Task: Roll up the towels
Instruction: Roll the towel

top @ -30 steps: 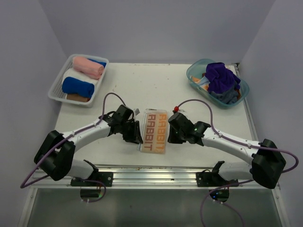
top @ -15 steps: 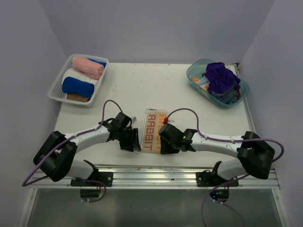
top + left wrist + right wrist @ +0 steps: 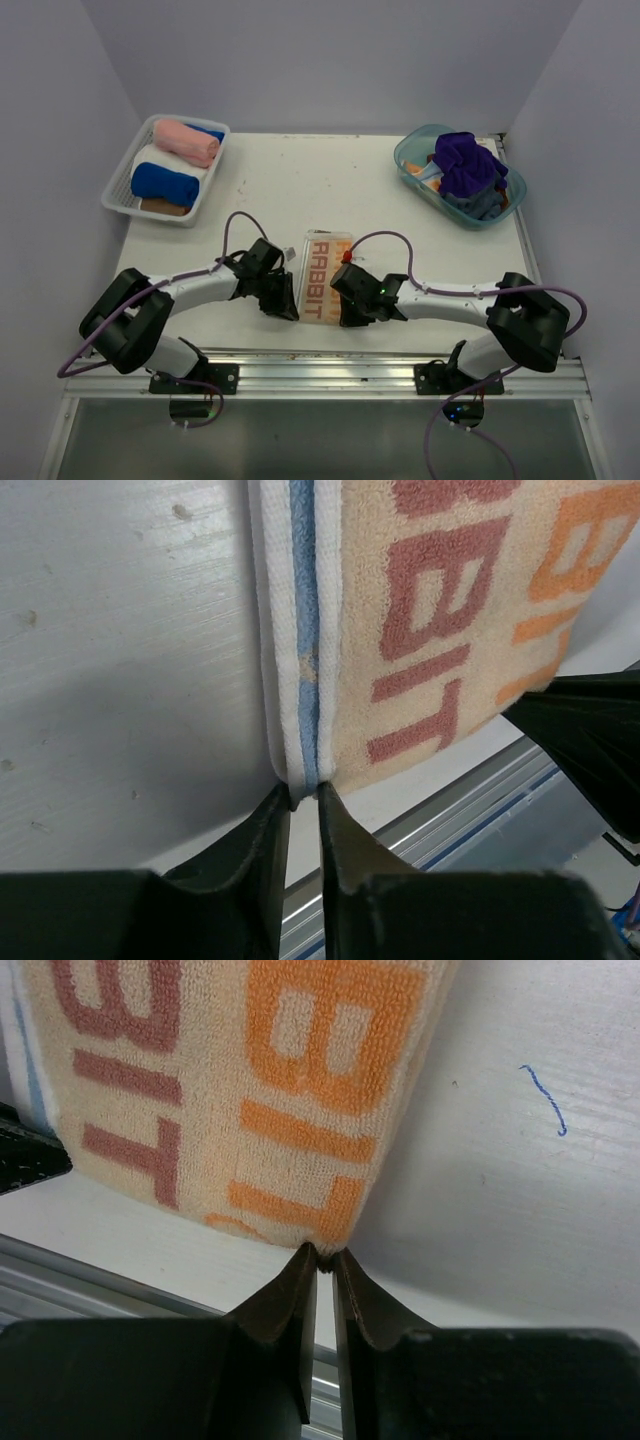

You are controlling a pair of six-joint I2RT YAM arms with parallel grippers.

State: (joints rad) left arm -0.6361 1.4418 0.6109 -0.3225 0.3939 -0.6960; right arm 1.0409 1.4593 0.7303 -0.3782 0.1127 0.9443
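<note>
**Operator:** Where does the workpiece lie relative to the tools?

**Technician:** The RABBIT towel lies flat on the table, close to the near edge and between the two arms. Its long axis runs from the near edge toward the far side, and the lettering reads along that axis. Both tools sit at the near short edge, so the whole towel extends away from them.

**Operator:** What is the state of each tool?

**Technician:** The left tool has its fingers pressed almost together on the near-left corner, pinching the white hem with the blue stripe. The right tool is drawn equally narrow and pinches the near-right corner, below the orange lettering. Whether either corner is raised off the table cannot be told from the wrist views.

**Operator:** Which arm is nearer?

**Technician:** Neither. Each arm holds its own corner, and the two grips stand level across the short edge.

**Operator:** What does the coming move turn on?

**Technician:** By judgement, the roll should run along the long axis, away from the arm bases, with the near edge turned over and carried toward the far edge. Both tools would need to advance in step. An uneven advance would probably skew the roll.

**Operator:** What else is on the table?

**Technician:** Rolled towels lie in the white mesh basket at far left. A purple towel lies bunched in the teal tub at far right. Both are well apart from the work.
</note>
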